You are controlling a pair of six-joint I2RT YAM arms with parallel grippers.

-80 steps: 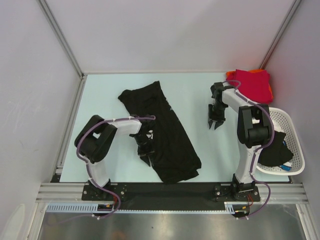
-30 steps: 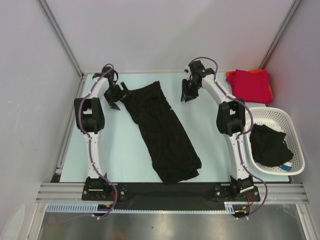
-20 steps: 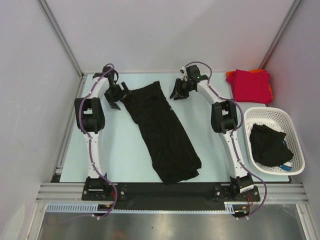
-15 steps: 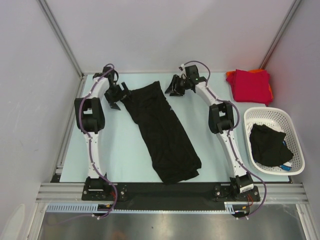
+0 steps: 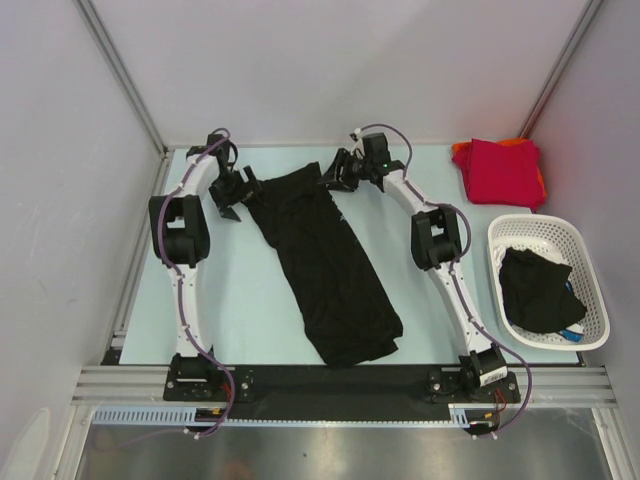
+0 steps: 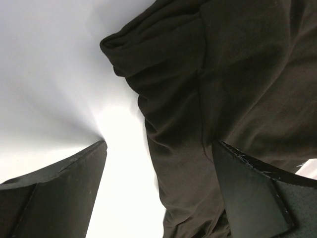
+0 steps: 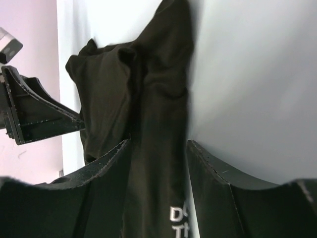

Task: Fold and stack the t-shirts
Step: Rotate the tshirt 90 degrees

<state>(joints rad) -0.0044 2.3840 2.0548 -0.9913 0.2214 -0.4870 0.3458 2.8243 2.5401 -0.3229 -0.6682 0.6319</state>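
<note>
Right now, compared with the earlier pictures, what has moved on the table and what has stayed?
The right gripper swung left from beside the red folded stack to the far right corner of the black t-shirt, jaws open over its edge. The left gripper first reached out to the far left corner, then held there, open. Nothing looks grasped yet. Shirt, stack and basket stayed put.

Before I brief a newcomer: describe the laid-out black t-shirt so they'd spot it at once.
On the pale table, look to the middle: a long black t-shirt lies spread diagonally. The other black garment sits bunched inside the white basket; this one lies flat.
</note>
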